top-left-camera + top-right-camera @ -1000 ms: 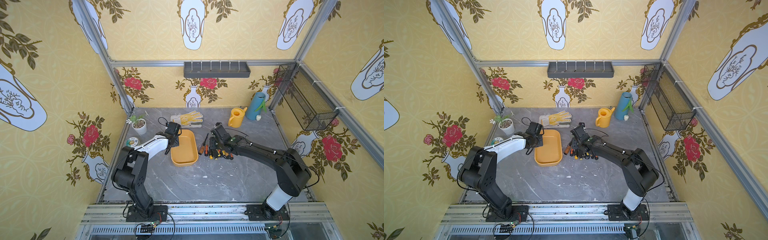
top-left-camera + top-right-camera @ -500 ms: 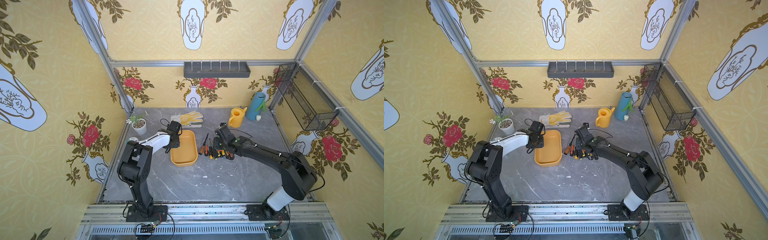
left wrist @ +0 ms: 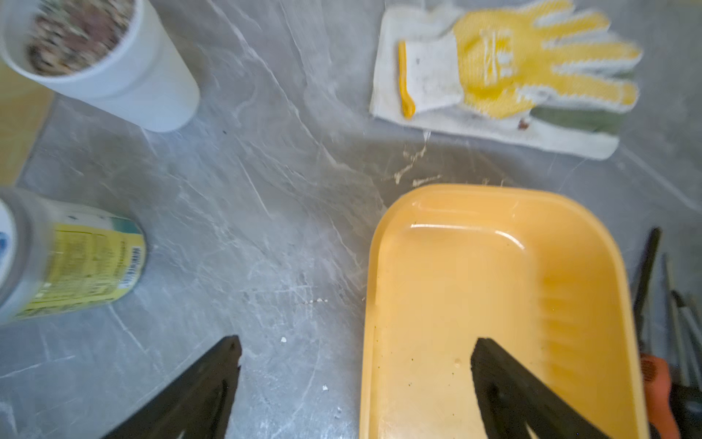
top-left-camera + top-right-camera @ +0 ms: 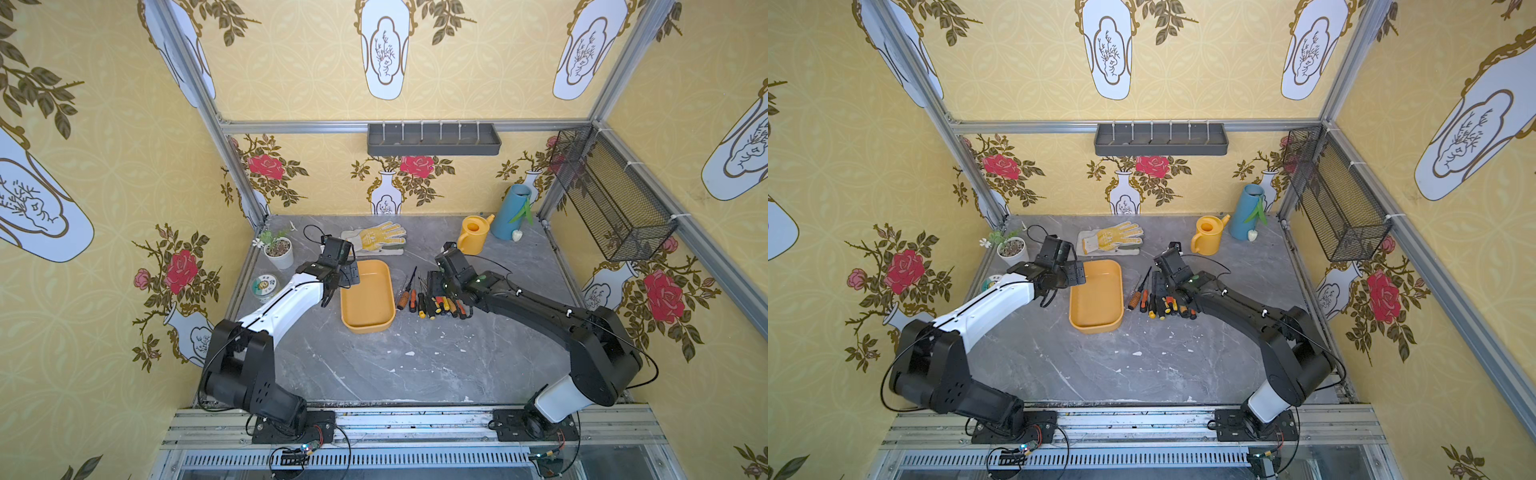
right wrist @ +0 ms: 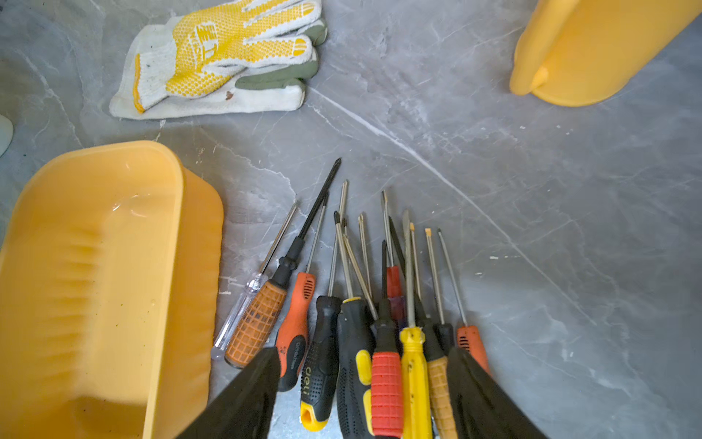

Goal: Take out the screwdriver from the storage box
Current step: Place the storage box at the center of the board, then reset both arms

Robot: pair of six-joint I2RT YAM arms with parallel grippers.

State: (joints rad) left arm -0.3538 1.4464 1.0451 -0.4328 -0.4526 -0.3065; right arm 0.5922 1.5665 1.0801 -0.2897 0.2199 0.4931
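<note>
The storage box is a shallow yellow-orange tub in the middle of the table, and its inside shows nothing in it. Several screwdrivers lie side by side on the table just right of the box. My left gripper is open and straddles the box's left rim, one finger over the table and one over the tub. My right gripper is open above the screwdriver handles and holds nothing.
Work gloves lie behind the box. A yellow watering can and a blue vase stand at the back right. At the left are a white plant pot and a jar. A grey tray and a mesh basket hang on the walls.
Both grippers have opened wide. The right gripper has drifted slightly to the right above the screwdrivers. The box has stayed where it was.
</note>
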